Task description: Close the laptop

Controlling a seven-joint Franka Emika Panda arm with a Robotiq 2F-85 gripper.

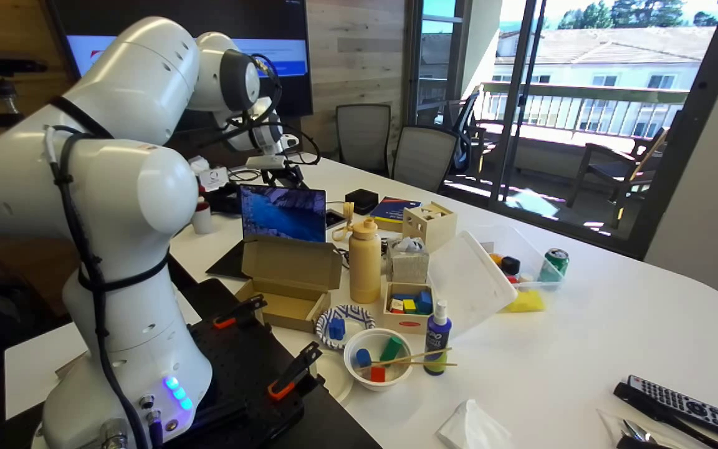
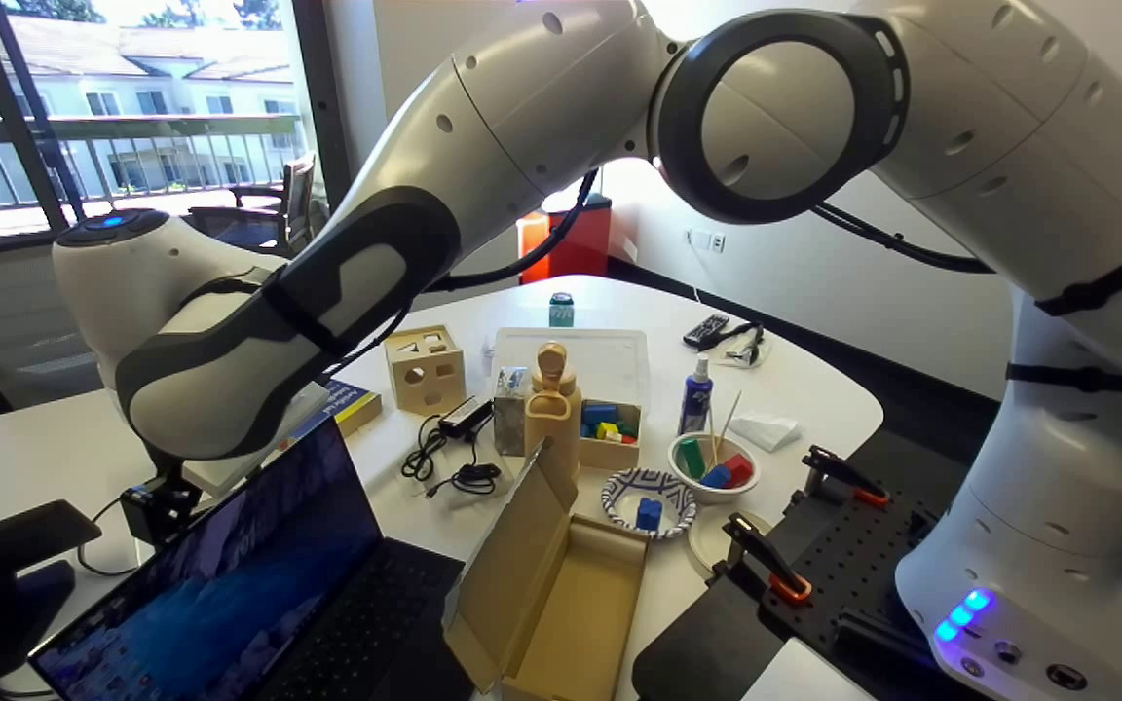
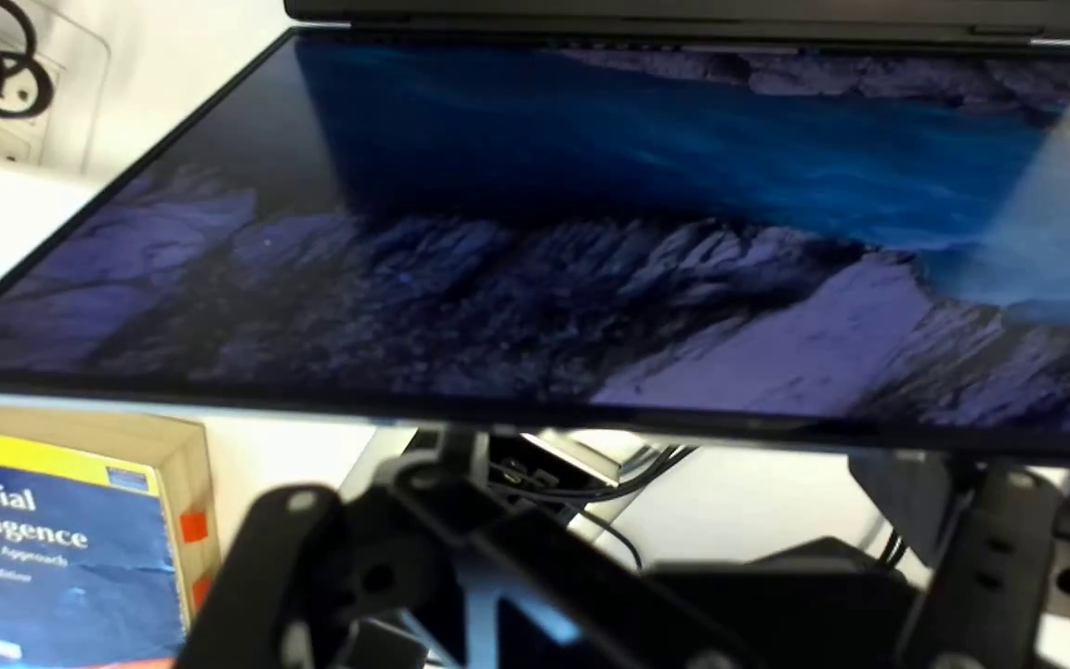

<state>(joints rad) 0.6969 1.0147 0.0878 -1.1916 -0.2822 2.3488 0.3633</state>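
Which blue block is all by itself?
The blue block on the patterned plate; other blue ones share the white bowl or wooden box with different colours.

In both exterior views we get strong daylight thru the glass door [image 1: 589,118]. In wrist view, the worktop [image 3: 6,260] is partly o/exposed, the laptop screen [image 3: 535,232] has pale glare nr both sides, & we see the pincer [image 3: 693,465] blurred.

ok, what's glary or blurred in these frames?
Wrist view: the hand is out of focus, the laptop screen shows pale glare toward both sides, the tabletop washes out at left; both exterior views: the building outside looks very bright.
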